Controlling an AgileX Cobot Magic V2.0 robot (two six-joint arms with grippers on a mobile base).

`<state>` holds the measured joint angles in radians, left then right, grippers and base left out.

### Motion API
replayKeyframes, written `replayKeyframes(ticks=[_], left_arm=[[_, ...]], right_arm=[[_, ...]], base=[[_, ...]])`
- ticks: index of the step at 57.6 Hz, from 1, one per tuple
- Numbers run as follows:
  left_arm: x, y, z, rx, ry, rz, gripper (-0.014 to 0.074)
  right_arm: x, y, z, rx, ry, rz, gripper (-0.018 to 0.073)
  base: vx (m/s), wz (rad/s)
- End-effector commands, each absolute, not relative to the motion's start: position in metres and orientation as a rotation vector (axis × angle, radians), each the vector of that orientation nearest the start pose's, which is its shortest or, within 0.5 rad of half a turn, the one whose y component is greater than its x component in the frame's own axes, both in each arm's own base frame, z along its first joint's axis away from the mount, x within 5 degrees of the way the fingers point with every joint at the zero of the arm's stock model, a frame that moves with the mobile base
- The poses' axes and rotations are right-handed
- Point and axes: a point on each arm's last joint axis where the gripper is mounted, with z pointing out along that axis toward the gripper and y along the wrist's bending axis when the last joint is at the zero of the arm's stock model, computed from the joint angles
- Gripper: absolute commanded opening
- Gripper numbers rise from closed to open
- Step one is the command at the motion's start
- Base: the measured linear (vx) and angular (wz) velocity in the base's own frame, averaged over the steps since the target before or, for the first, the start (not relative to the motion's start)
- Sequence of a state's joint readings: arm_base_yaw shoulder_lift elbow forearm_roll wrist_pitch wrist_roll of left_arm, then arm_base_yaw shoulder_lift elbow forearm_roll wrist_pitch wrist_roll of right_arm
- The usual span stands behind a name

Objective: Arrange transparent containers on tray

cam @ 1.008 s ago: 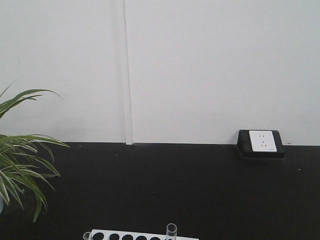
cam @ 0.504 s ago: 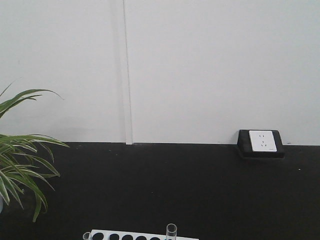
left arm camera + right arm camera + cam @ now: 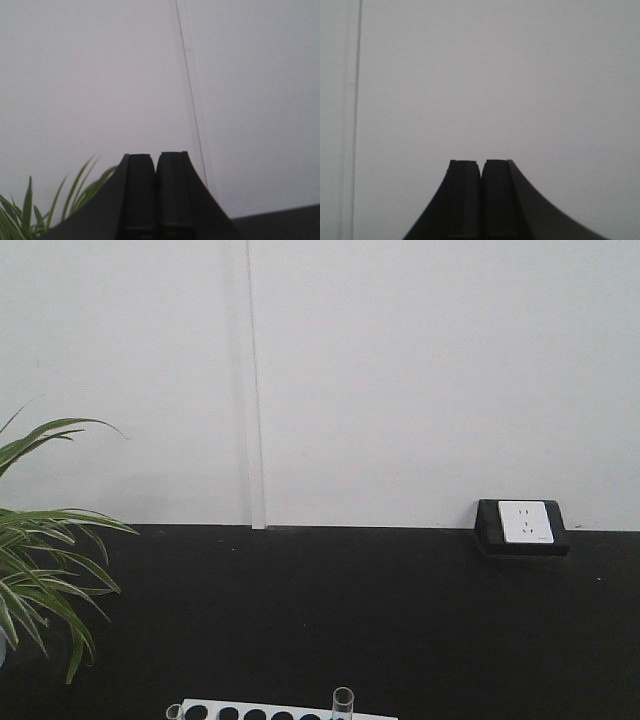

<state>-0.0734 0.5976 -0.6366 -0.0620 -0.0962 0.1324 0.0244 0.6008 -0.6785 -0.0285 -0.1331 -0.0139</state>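
Facing matte wall (image 3: 520, 75) | left pincer (image 3: 156, 156) closed, empty | right pincer (image 3: 481, 162) closed, empty | clear round-rimmed tube (image 3: 343, 703) upright

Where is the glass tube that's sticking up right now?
In the front view, the glass tube stands upright at the bottom edge, just right of centre, among the holes of the white rack.

The holed rack (image 3: 290, 712) sits on the tabletop (image 3: 320, 610) at the near edge of the front view. One tube (image 3: 343, 701) stands upright in a hole toward the rack's right end. A second tube (image 3: 174, 711) shows only its rim at the rack's left end. The plant (image 3: 45, 570) stands well to the rack's left. The wall socket (image 3: 522, 523) lies behind the rack and to its right, at the foot of the wall (image 3: 400, 380).
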Motion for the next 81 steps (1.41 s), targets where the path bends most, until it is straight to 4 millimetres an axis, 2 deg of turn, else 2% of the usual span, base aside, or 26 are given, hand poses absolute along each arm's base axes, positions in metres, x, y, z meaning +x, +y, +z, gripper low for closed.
replayKeyframes(ticks=[1, 6, 12, 20, 29, 37, 50, 57, 62, 70, 75, 81], left_arm=[[0.149, -0.011, 0.397, 0.088, 1.351, -0.009, -0.0006], [0.164, -0.012, 0.39, 0.074, 1.392, -0.028, -0.0006], [0.172, -0.013, 0.386, 0.058, 1.412, -0.046, -0.0006], [0.173, -0.013, 0.385, 0.056, 1.418, -0.049, 0.0004], [0.173, -0.013, 0.384, 0.058, 1.432, -0.049, 0.0069], [0.173, -0.013, 0.382, 0.06, 1.451, -0.049, 0.0189], [0.174, -0.013, 0.382, 0.06, 1.454, -0.049, 0.0489], [0.175, -0.013, 0.382, 0.059, 1.448, -0.049, 0.0575], [0.175, -0.013, 0.383, 0.057, 1.431, -0.048, 0.0593], [0.174, -0.013, 0.386, 0.039, 1.402, -0.068, 0.0593], [0.175, -0.015, 0.381, 0.04, 1.43, -0.082, 0.0591], [0.175, -0.024, 0.358, 0.071, 1.491, -0.135, 0.0578]], right_arm=[[0.142, 0.004, 0.421, -0.05, 1.237, -0.023, -0.0011], [0.157, 0.004, 0.417, -0.052, 1.251, -0.022, -0.0011], [0.166, 0.004, 0.413, -0.053, 1.271, -0.022, -0.0011], [0.168, 0.004, 0.411, -0.054, 1.28, -0.022, -0.0001], [0.168, 0.004, 0.411, -0.054, 1.278, -0.022, 0.0062], [0.169, 0.004, 0.41, -0.054, 1.297, -0.022, 0.0204], [0.169, 0.004, 0.408, -0.057, 1.316, -0.025, 0.0597], [0.169, 0.005, 0.409, -0.058, 1.301, -0.023, 0.0731], [0.167, 0.004, 0.411, -0.042, 1.285, -0.006, 0.0729], [0.168, 0.012, 0.407, 0.045, 1.322, 0.177, 0.0708], [0.174, 0.025, 0.394, -0.047, 1.365, 0.188, 0.068], [0.179, 0.044, 0.37, -0.221, 1.395, 0.167, 0.0631]], base=[[0.0, 0.0], [0.0, 0.0], [0.0, 0.0], [0.0, 0.0], [0.0, 0.0], [0.0, 0.0], [0.0, 0.0], [0.0, 0.0], [0.0, 0.0], [0.0, 0.0], [0.0, 0.0], [0.0, 0.0]])
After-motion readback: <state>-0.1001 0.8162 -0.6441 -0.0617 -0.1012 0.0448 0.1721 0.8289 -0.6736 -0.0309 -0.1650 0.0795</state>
